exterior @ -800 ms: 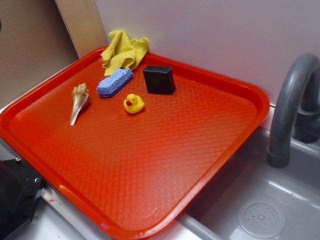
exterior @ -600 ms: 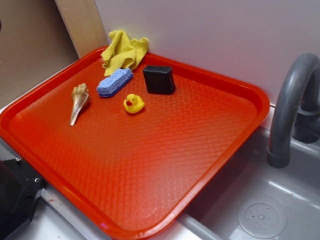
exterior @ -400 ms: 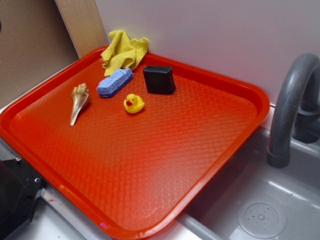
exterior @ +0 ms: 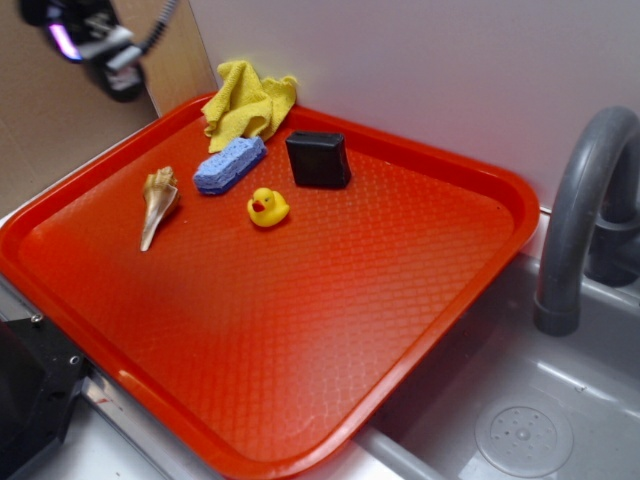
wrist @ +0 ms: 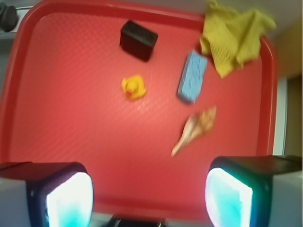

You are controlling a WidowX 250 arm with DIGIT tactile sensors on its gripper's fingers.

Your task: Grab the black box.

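Black box (exterior: 318, 159) sits on red tray (exterior: 300, 330), far side nr wall, just beside blue sponge (exterior: 229, 165) and above yellow duck (exterior: 267, 207). Matte black, squarish w/ rounded edges; longer one way seen from above, one corner turned toward duck. Hand (wrist: 149, 191) high over tray's near edge, fingers spread wide, holding nothing.

exterior oblique above tray (exterior: 505, 190), wrist high overhead, both sharing tray
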